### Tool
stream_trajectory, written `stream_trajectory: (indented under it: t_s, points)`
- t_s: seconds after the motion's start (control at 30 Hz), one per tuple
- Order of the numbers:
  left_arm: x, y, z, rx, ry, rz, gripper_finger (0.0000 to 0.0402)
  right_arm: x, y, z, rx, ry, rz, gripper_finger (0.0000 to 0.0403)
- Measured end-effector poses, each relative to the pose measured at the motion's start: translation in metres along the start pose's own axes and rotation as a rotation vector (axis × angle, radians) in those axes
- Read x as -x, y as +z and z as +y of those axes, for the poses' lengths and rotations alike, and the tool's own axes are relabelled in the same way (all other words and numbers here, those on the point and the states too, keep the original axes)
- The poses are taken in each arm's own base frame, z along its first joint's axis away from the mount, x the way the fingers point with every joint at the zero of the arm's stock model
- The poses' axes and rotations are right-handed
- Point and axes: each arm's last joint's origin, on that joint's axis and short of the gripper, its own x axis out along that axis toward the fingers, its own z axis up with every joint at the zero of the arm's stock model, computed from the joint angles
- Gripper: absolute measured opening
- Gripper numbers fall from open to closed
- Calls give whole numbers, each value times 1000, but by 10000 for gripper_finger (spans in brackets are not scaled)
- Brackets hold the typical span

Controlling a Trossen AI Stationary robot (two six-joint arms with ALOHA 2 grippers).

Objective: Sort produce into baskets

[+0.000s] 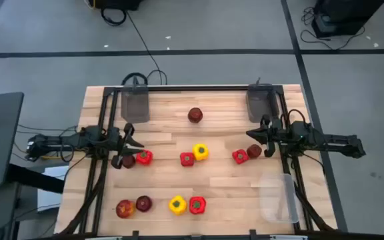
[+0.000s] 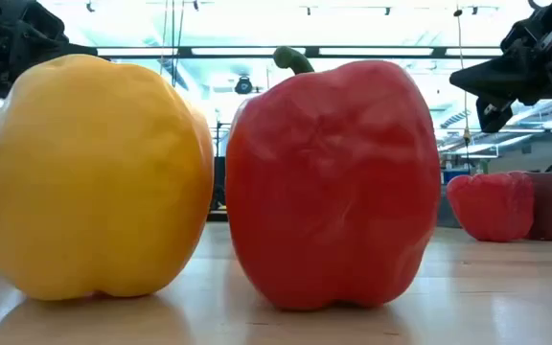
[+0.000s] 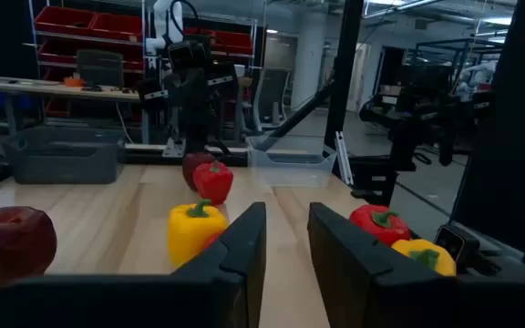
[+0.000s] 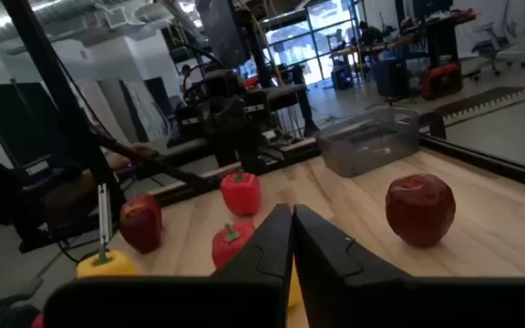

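Observation:
Produce lies loose on the wooden table [image 1: 225, 183]. A dark apple [image 1: 195, 115] sits far centre. A red pepper [image 1: 144, 157] and an apple [image 1: 129, 161] lie just below my left gripper [image 1: 124, 145], which hovers open and empty. A red pepper [image 1: 187, 159] and a yellow pepper [image 1: 201, 152] rest mid-table. A red pepper [image 1: 240, 156] and an apple [image 1: 254, 151] lie beside my right gripper [image 1: 257, 137], which is shut and empty above the table. Two apples [image 1: 133, 206], a yellow pepper [image 1: 177, 205] and a red pepper [image 1: 197, 205] rest near the front edge.
Two smoky-grey bins stand at the far edge, one left [image 1: 135, 103] and one right [image 1: 259, 101]. A clear bin [image 1: 279, 198] stands at the near right. Arm frames run along both table sides. Bare wood lies between the far apple and the grey bins.

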Motion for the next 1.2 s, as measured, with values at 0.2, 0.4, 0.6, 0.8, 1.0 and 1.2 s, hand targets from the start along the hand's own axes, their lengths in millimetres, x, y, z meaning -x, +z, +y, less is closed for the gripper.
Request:
stream_trajectory:
  t_s: [0.2,0.4,0.6,0.8,1.0,1.2]
  points:
    - [0,0,0,0,0,0,90,0,0,0,0,0,0,26]
    - [0,0,0,0,0,0,90,0,0,0,0,0,0,26]
    - [0,0,0,0,0,0,90,0,0,0,0,0,0,26]
    - [0,0,0,0,0,0,90,0,0,0,0,0,0,26]
    - [0,0,0,0,0,0,90,0,0,0,0,0,0,26]
    - [0,2,0,-3,4,-16,90,0,0,0,0,0,0,26]
